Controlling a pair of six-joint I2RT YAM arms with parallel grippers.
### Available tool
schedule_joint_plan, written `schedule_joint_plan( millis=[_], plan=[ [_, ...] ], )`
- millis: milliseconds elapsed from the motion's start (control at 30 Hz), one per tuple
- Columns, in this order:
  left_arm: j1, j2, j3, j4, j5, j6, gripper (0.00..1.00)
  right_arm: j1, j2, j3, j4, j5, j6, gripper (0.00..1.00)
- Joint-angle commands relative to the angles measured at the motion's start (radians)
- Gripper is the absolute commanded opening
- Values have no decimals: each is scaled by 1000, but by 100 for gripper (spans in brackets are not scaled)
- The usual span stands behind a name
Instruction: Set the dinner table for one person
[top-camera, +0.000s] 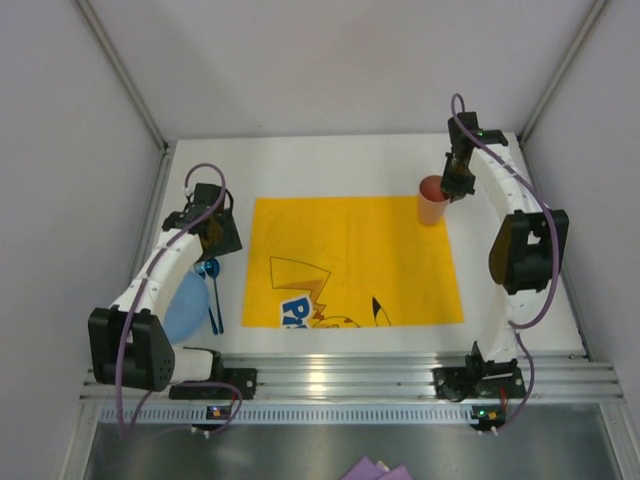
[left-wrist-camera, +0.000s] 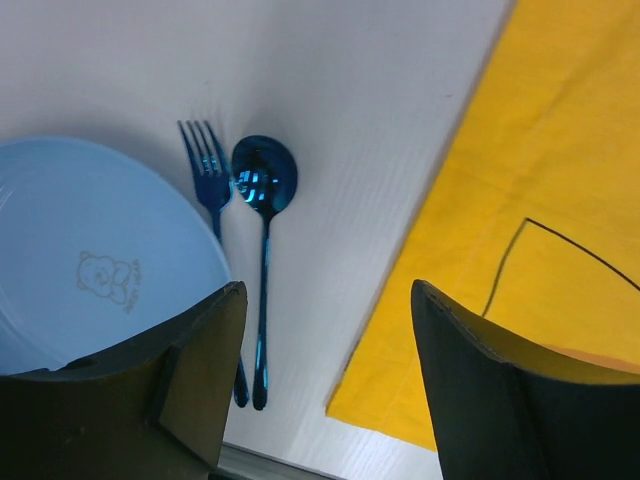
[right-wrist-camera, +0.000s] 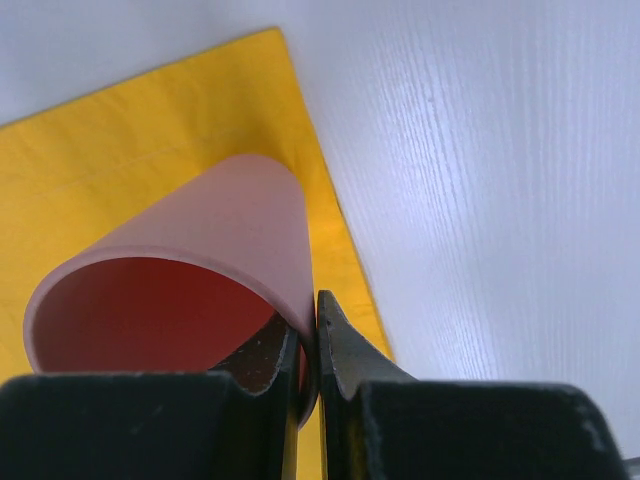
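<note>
A pink cup (top-camera: 432, 203) stands at the far right corner of the yellow cloth (top-camera: 350, 262) on the white dinner table (top-camera: 330, 160). My right gripper (top-camera: 455, 185) is shut on the cup's rim (right-wrist-camera: 300, 330), one finger inside and one outside. A light blue plate (top-camera: 186, 305), a blue fork (left-wrist-camera: 210, 180) and a blue spoon (top-camera: 212, 290) lie left of the cloth. My left gripper (top-camera: 213, 238) is open and empty above the table between the spoon (left-wrist-camera: 264, 190) and the cloth's left edge. The plate (left-wrist-camera: 90, 260) shows at the left of the left wrist view.
The yellow cloth carries a cartoon print near its front edge (top-camera: 320, 305). Metal rails (top-camera: 340, 375) run along the table's near edge. Grey walls and frame posts (top-camera: 120, 70) close the sides and back.
</note>
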Motion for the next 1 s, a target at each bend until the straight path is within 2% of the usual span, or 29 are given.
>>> schedule_joint_plan(
  millis=[0, 367, 400, 467, 500, 567, 667, 900, 967],
  plan=[
    [55, -19, -17, -50, -66, -18, 72, 4, 9, 1, 93, -23, 1, 0],
    [89, -39, -26, -125, -85, -52, 65, -20, 71, -31, 135, -46, 37, 0],
    [92, -36, -25, -128, -98, -55, 65, -22, 81, -34, 138, -59, 35, 4],
    [98, -14, -8, -166, -112, -64, 64, -23, 80, -57, 151, -85, 37, 24],
    [110, -7, -2, -185, -120, -67, 63, -23, 74, -65, 153, -91, 41, 46],
    [127, 19, 9, -212, -117, -73, 61, -23, 65, -78, 152, -94, 44, 71],
    [141, 44, 8, -219, -77, -71, 59, -25, 31, -89, 145, -99, 50, 77],
    [143, 208, 9, -194, -33, -52, 49, -10, -81, -143, 142, -151, 73, 79],
    [143, 234, 0, -170, -30, -32, 48, -10, -104, -163, 142, -157, 75, 80]
  ],
)
